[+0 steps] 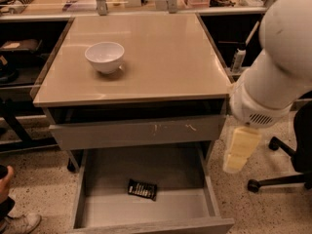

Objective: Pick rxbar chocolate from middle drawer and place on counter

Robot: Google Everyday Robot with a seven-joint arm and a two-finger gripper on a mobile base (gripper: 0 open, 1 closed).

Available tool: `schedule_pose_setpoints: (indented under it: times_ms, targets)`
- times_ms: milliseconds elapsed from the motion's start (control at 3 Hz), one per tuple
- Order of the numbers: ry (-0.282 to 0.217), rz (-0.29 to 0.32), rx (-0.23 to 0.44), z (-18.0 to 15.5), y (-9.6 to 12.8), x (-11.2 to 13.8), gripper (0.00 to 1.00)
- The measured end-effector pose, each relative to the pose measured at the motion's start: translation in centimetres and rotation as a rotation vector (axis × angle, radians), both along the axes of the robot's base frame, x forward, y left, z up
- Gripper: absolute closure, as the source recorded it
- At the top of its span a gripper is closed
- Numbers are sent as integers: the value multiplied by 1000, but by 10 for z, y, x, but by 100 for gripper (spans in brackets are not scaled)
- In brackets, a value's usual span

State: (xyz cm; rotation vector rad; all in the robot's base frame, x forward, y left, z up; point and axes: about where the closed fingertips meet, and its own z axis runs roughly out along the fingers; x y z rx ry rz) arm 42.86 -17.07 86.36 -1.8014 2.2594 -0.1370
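bowl on beige surface, back left. bar flat in open drawer. end effector hanging right of drawer, apart from bar; open or closed, cannot tell. chair beyond, on speckled floor.

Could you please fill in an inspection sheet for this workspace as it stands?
Surface: counter, glossy beige, carries a bowl.
Job's things: rxbar chocolate lies flat on the floor of the open middle drawer.
Clutter: white bowl, upright on the counter's left part.
Tool: tool hangs right of the cabinet, beside the drawer, apart from the bar.
Cables: nothing seen.
Surroundings: office chair base at right; shoe lower left.
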Motion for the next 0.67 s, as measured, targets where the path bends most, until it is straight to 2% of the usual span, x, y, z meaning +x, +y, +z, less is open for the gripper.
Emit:
schedule_pose_setpoints:
  times_ms: [333,667]
  targets:
    - [68,13,-10,-65,15,-4,0]
    - [131,21,-26,-112,29,-8,0]
